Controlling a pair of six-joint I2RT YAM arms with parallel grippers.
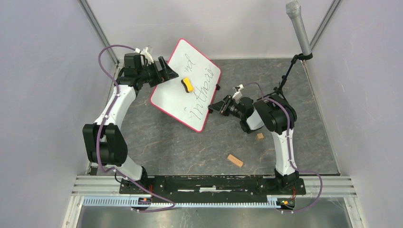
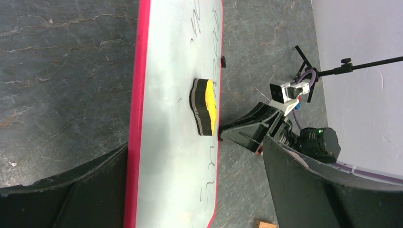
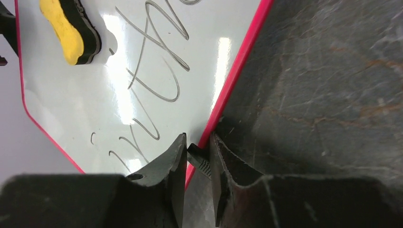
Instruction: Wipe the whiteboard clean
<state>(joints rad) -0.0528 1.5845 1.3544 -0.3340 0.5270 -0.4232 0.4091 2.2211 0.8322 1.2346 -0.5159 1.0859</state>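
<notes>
The whiteboard (image 1: 176, 97), white with a red rim and black handwriting, lies askew at the table's middle back. A yellow-and-black eraser (image 1: 187, 85) rests on it. My left gripper (image 1: 167, 74) is open at the board's far-left edge. In the left wrist view (image 2: 195, 145) its jaws stand wide apart on either side of the board's end (image 2: 171, 156), with the eraser (image 2: 205, 107) further along. My right gripper (image 1: 217, 105) is at the board's right edge. In the right wrist view (image 3: 197, 142) it is partly closed around a small black clip (image 3: 199, 160) on the red rim.
Two small wooden blocks (image 1: 235, 160) (image 1: 260, 136) lie on the dark mat right of centre. A microphone on a black stand (image 1: 298, 23) rises at the back right. Pale enclosure walls close in left, right and behind.
</notes>
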